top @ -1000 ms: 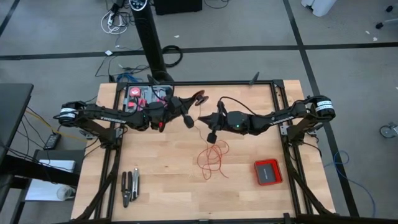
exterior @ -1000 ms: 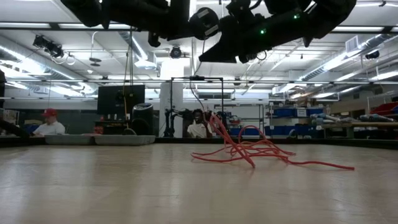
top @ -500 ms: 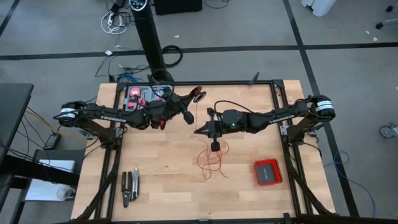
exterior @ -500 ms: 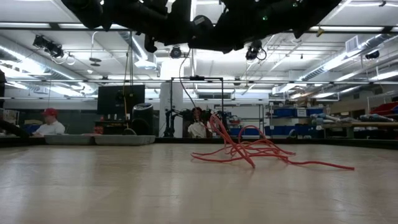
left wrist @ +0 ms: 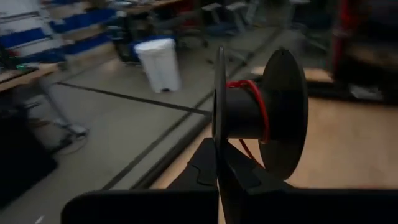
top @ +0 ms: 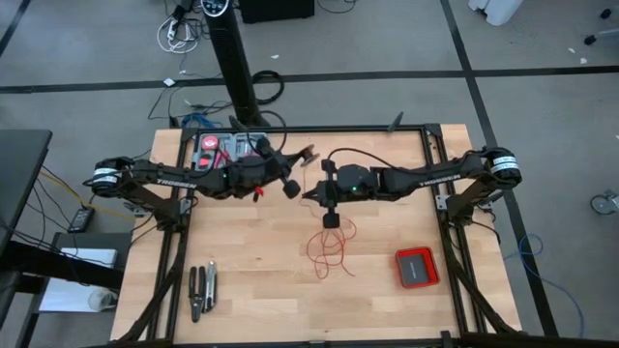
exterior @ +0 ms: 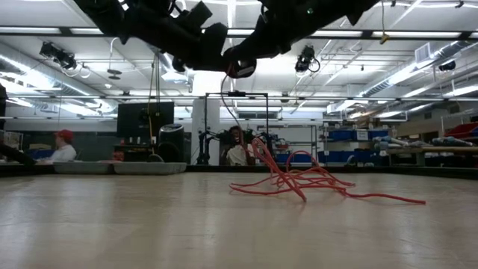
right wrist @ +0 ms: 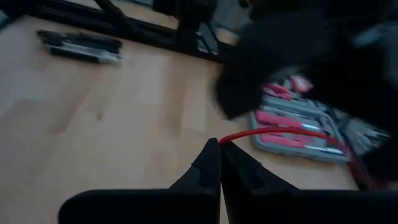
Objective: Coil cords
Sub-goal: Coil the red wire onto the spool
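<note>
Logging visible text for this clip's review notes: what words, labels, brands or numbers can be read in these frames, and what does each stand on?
"TROSSEN": white lettering on the left arm in the high view, only just readable.
Right arm: similar white marking, too small to read.
Tool case: no readable label.
Red box: no text visible.
Low and wrist views: nothing readable.

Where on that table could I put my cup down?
Bare wood lies between the pliers and the loose red wire, and along the near edge left of the red box. The middle is crowded: both arms meet above the wire, with a tool case behind.
</note>
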Controlling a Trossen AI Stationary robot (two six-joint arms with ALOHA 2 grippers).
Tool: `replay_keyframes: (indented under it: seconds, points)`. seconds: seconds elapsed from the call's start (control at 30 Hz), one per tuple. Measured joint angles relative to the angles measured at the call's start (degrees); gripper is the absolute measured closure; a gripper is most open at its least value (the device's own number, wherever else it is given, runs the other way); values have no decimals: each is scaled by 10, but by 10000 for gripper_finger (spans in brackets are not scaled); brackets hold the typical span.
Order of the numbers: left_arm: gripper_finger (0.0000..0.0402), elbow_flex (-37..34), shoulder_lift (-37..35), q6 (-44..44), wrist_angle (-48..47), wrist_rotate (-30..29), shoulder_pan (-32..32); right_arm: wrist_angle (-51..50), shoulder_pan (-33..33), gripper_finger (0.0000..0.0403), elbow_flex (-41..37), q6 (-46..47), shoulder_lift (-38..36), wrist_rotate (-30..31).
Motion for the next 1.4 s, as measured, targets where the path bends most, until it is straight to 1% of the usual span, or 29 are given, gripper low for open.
replay_keyframes:
  seconds: [0.1,0.2,0.37,0.47,0.67,0.83,0.9,1.0,1.17,1.27,1.33,1.4]
  points:
    - [401,0,0,2,-17,46,0,-15,0,403,10,-11,0,12]
    - [401,0,0,13,-29,76,0,-17,-1,403,13,-21,0,12]
    - [401,0,0,9,-52,104,-1,-13,-3,403,16,-31,0,12]
    - [401,0,0,-1,-57,104,-1,-13,-8,403,16,-32,0,6]
    - [401,0,0,-17,-57,104,-1,-20,-22,403,16,-27,0,-55]
    - [401,0,0,-20,-55,107,-1,-38,-34,403,16,-18,0,-130]
    - [401,0,0,-28,-46,107,-1,-37,-36,403,16,-14,0,-142]
    - [401,0,0,-61,-22,106,-1,-22,-36,403,16,-8,0,-128]
    - [401,0,0,-95,-7,106,-1,-14,-30,403,16,-7,0,-34]
    - [401,0,0,-113,-6,106,-1,-9,-23,403,16,-7,0,4]
    - [401,0,0,-128,2,106,-1,-5,-20,403,16,-7,0,10]
    - [401,0,0,-152,10,106,-1,-4,-19,403,16,-7,0,1]
